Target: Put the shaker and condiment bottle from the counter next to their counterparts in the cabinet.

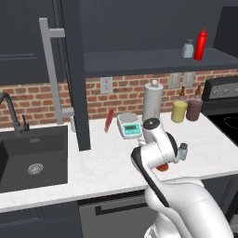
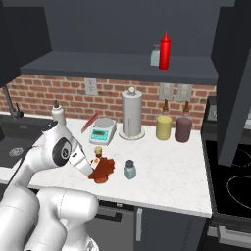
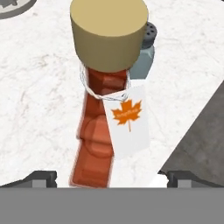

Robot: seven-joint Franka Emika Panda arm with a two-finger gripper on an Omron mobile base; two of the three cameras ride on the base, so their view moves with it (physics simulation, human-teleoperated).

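Note:
The condiment bottle (image 3: 98, 131) is amber-brown and ribbed, with a tan cap and a white maple-leaf tag. It stands on the white counter (image 2: 166, 171) near the front edge, also visible as the bottle (image 2: 102, 170) and partly behind my arm as the bottle (image 1: 162, 167). My gripper (image 3: 113, 179) is open, one fingertip on each side of the bottle's lower body, not pressing it. Just beyond it stands the small blue-grey shaker (image 2: 129, 169), the same shaker (image 1: 183, 151). On the cabinet shelf (image 2: 98, 63) sit a red squeeze bottle (image 2: 164, 50) and a second shaker (image 2: 155, 55).
At the back of the counter stand a paper-towel roll (image 2: 131, 115), a scale (image 2: 103, 132), a yellow canister (image 2: 163, 126) and a maroon one (image 2: 183, 128). The black sink (image 1: 32, 158) is left, the stove (image 2: 230, 181) right. The open cabinet door (image 1: 74, 69) hangs over the counter.

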